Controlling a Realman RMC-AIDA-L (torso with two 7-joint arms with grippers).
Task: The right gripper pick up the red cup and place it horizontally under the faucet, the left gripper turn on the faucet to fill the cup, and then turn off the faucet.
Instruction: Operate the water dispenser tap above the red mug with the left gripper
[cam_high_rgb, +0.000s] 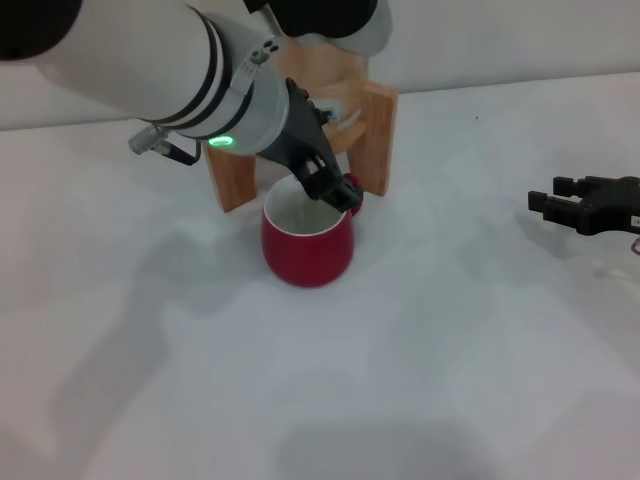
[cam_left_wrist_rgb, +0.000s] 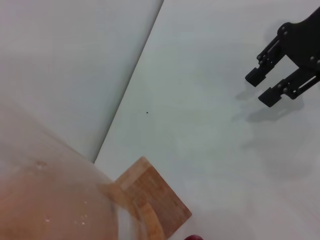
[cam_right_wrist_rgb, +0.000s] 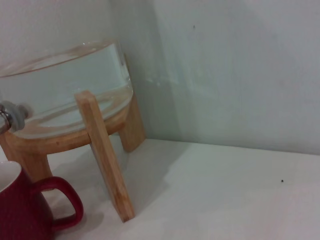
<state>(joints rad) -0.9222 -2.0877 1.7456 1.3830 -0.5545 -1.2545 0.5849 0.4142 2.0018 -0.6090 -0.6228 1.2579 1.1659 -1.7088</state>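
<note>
The red cup (cam_high_rgb: 308, 248) stands upright on the white table, close in front of the wooden stand (cam_high_rgb: 375, 140), showing its white inside. In the right wrist view the cup (cam_right_wrist_rgb: 20, 210) shows its loop handle, and the chrome faucet (cam_right_wrist_rgb: 9, 116) sticks out of the glass jar (cam_right_wrist_rgb: 65, 80) above it. My left gripper (cam_high_rgb: 322, 178), on the arm with the green light, sits right over the cup's rim and hides the faucet in the head view. My right gripper (cam_high_rgb: 545, 198) hovers far off to the right, open and holding nothing; it shows as the right gripper (cam_left_wrist_rgb: 259, 88) in the left wrist view.
The jar (cam_left_wrist_rgb: 45, 200) on its wooden stand (cam_left_wrist_rgb: 155, 200) stands against the back wall. White tabletop stretches between the cup and the right gripper and toward the front edge.
</note>
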